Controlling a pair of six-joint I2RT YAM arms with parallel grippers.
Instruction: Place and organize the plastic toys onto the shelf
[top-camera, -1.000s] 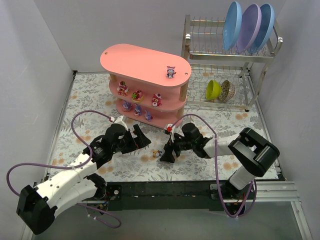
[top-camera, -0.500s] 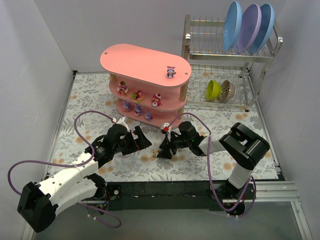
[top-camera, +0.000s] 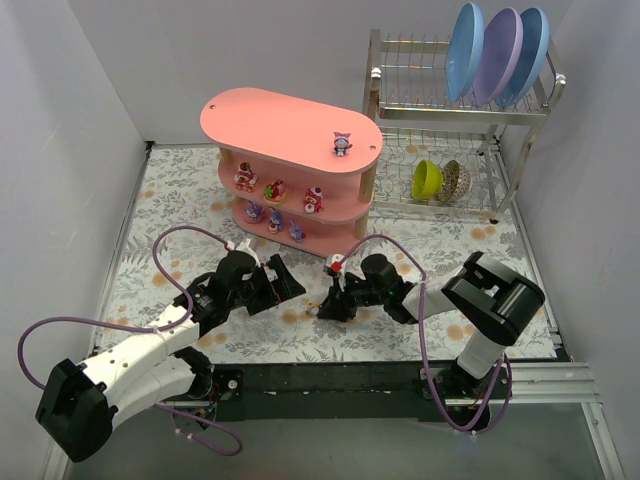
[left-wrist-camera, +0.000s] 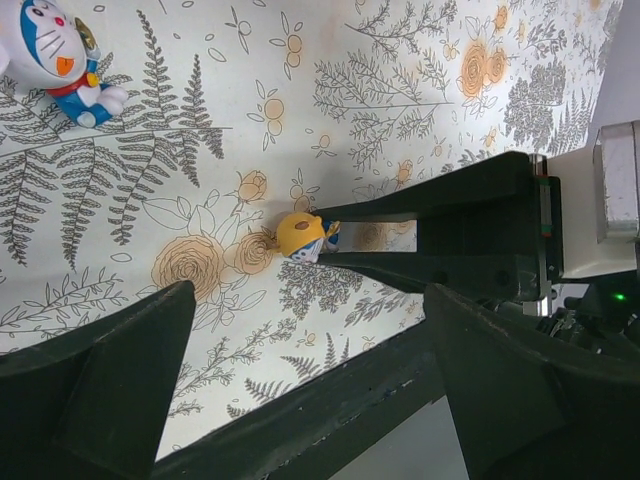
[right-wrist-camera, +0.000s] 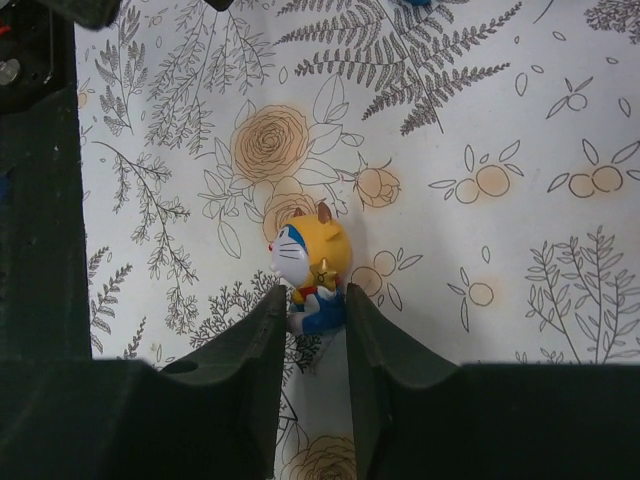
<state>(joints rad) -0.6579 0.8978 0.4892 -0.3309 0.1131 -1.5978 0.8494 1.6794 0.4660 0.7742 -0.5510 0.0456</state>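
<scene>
A small yellow-headed toy (right-wrist-camera: 312, 250) in blue lies on the flowered mat, and my right gripper (right-wrist-camera: 313, 298) is shut on its body. The left wrist view shows the same toy (left-wrist-camera: 300, 236) between the right gripper's dark fingers (left-wrist-camera: 430, 200). My left gripper (left-wrist-camera: 308, 330) hangs open just left of it, holding nothing. A blue-and-white toy (left-wrist-camera: 60, 55) lies on the mat further off. From above, both grippers, left (top-camera: 285, 282) and right (top-camera: 330, 303), meet in front of the pink shelf (top-camera: 290, 125). One toy (top-camera: 343, 144) stands on its top, and several (top-camera: 275, 190) stand on the lower tiers.
A metal dish rack (top-camera: 495, 120) stands at the back right with three plates on top. A green bowl (top-camera: 427, 180) and a patterned bowl (top-camera: 455, 182) sit below. Grey walls close in both sides. The black table edge (left-wrist-camera: 330, 400) runs near my left gripper.
My right gripper has slid left a little and closed on the yellow-headed toy. The left gripper has stayed open and edged slightly towards it.
</scene>
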